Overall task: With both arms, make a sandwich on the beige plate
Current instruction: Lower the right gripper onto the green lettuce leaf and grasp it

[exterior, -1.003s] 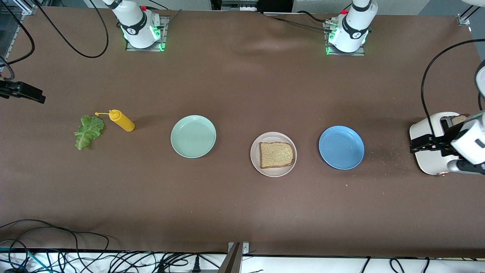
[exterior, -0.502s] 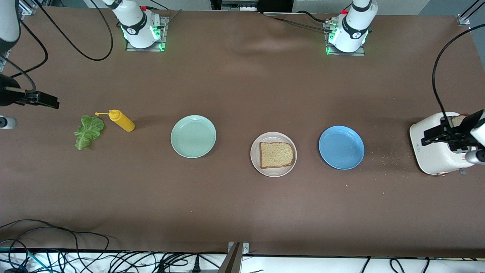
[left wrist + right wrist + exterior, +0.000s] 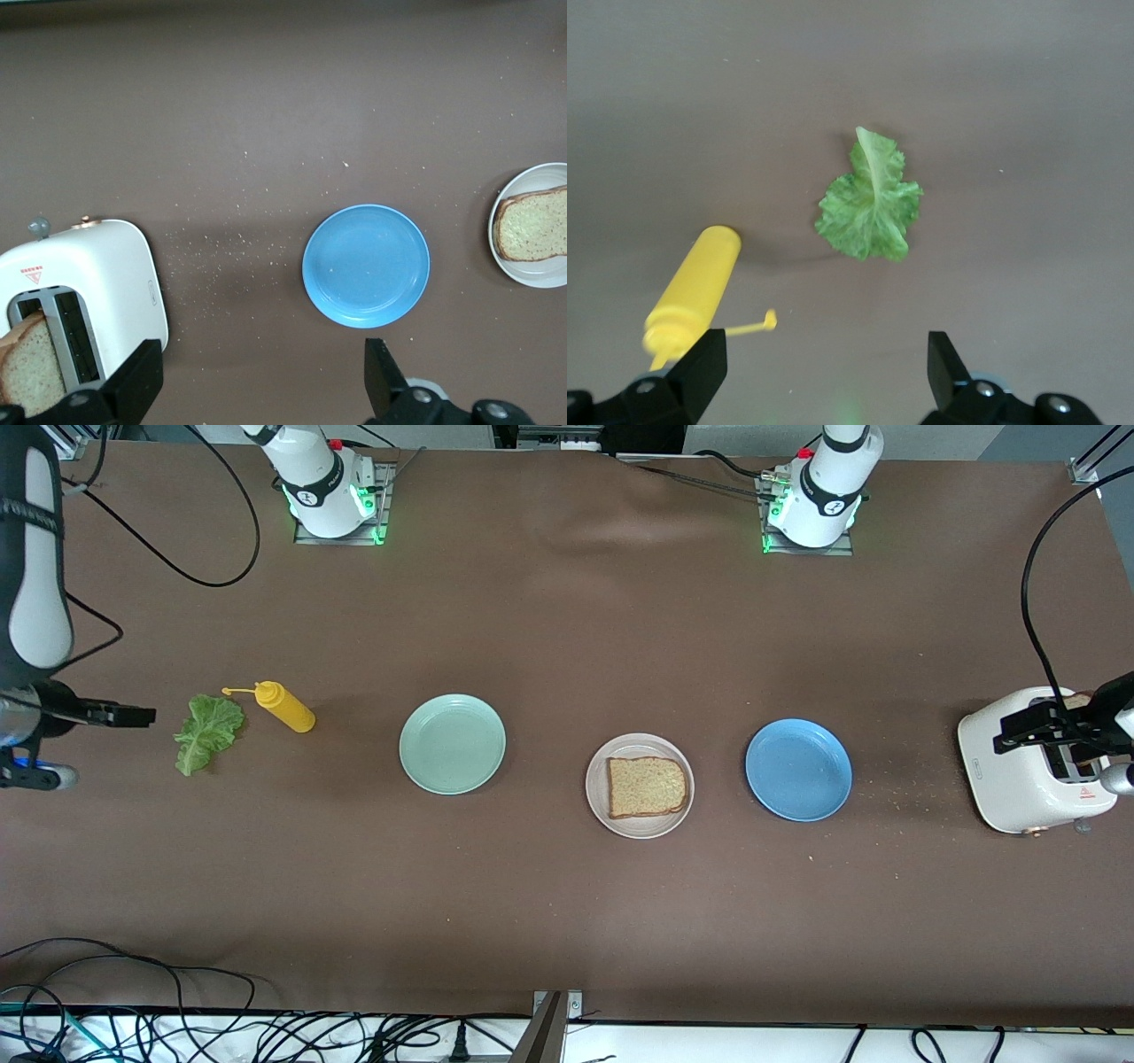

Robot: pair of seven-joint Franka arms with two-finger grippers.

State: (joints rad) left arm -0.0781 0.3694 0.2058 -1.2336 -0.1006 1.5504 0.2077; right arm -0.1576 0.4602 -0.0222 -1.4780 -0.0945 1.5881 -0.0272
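Observation:
The beige plate (image 3: 596, 784) sits mid-table with one slice of brown bread (image 3: 647, 786) on it; plate (image 3: 518, 270) and slice (image 3: 532, 226) also show in the left wrist view. A second slice (image 3: 31, 367) stands in a slot of the white toaster (image 3: 1019, 779) at the left arm's end. My left gripper (image 3: 1019, 726) hangs open and empty over the toaster (image 3: 89, 274), its midpoint (image 3: 261, 372) over the table. The green lettuce leaf (image 3: 207, 732) lies at the right arm's end. My right gripper (image 3: 133, 715) is open and empty beside the leaf (image 3: 870, 208), its midpoint (image 3: 824, 363) over bare table.
A yellow mustard bottle (image 3: 283, 706) lies beside the lettuce and shows in the right wrist view (image 3: 695, 297). A mint-green plate (image 3: 452, 744) and a blue plate (image 3: 798, 770) flank the beige plate. Crumbs lie between blue plate (image 3: 366, 266) and toaster.
My right gripper has come in along the table's end to beside the lettuce. My left gripper has shifted across the toaster toward the table's end. Plates, bread and lettuce have not moved.

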